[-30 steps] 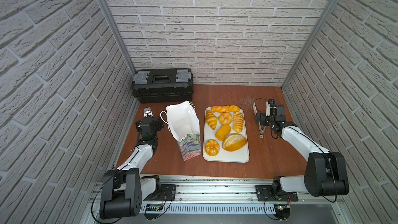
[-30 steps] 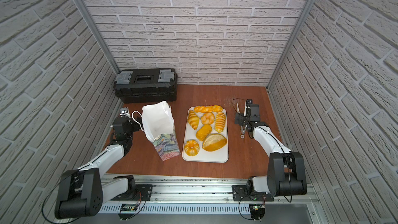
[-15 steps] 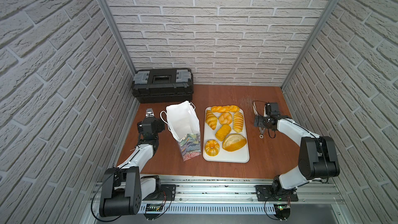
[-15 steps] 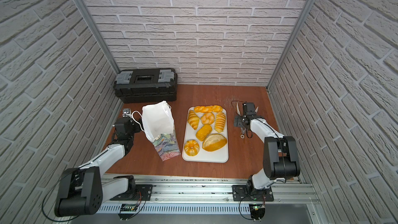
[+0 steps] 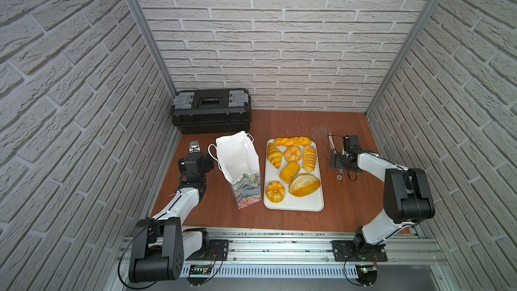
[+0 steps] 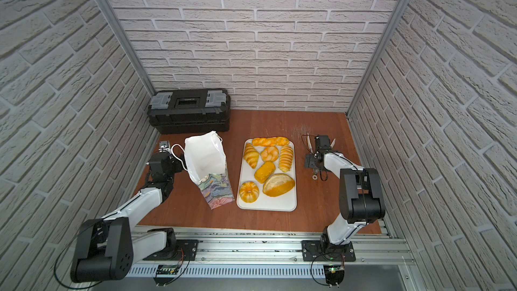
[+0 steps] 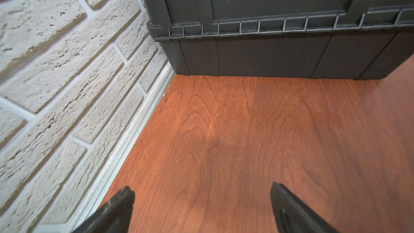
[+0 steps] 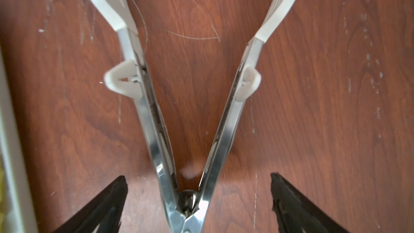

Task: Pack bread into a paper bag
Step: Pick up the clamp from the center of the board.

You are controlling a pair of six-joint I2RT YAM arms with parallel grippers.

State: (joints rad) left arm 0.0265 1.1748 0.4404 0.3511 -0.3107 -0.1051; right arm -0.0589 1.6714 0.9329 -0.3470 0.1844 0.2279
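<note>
All seven bread pieces (image 6: 264, 172) lie on the white tray (image 6: 268, 205). The paper bag (image 6: 207, 160) stands open just beside the tray, toward the left arm (image 6: 145, 200); a black toolbox (image 6: 190, 110) sits farther back on that side.

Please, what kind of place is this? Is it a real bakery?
Likely a robot test booth, not a bakery: a left arm and right arm stand on a metal rail, brick-pattern panels enclose the table, with bread on a tray.
</note>
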